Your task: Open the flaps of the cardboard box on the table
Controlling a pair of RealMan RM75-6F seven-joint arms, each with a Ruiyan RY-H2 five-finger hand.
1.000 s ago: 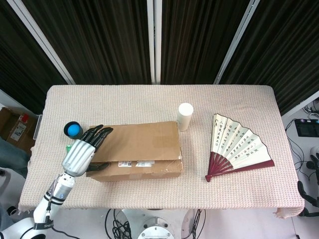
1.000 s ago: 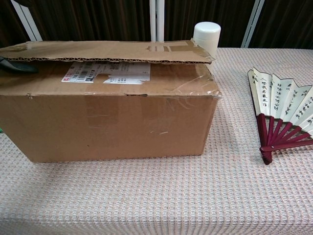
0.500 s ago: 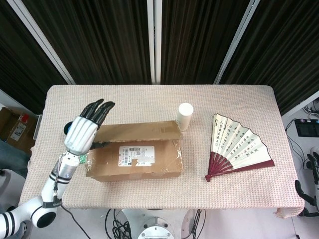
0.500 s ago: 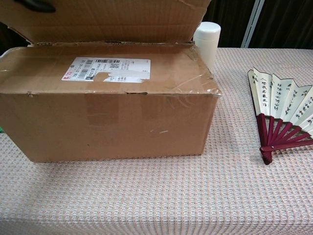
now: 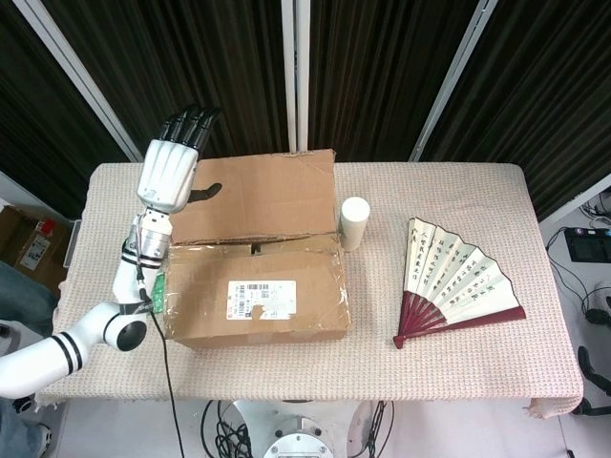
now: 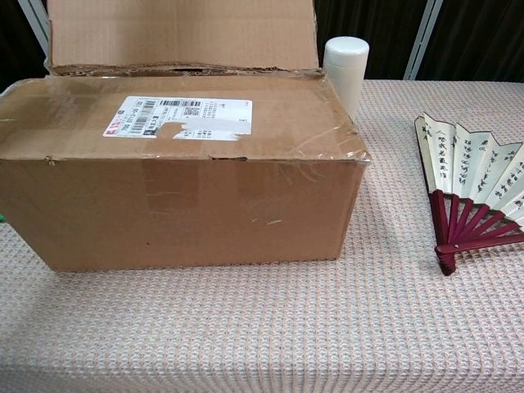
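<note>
Lab setup: dark curtain backdrop point(image 5: 382, 76), cloth-covered table point(image 5: 458, 191), floor cables point(image 5: 573, 286).

A rectangular table with a beige woven cloth point(image 5: 458, 196) stands before dark ribbed wall panels point(image 5: 382, 76) divided by white metal strips point(image 5: 293, 76).

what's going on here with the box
The robot is opening a cardboard box on the table. Its left hand is raised at the left edge of the back flap, which stands upright. The front flap, the one with the shipping label, lies flat across the top. The right hand is only partly in view. A white cylinder stands beside the box, and an open folding fan lies to the right.
</note>
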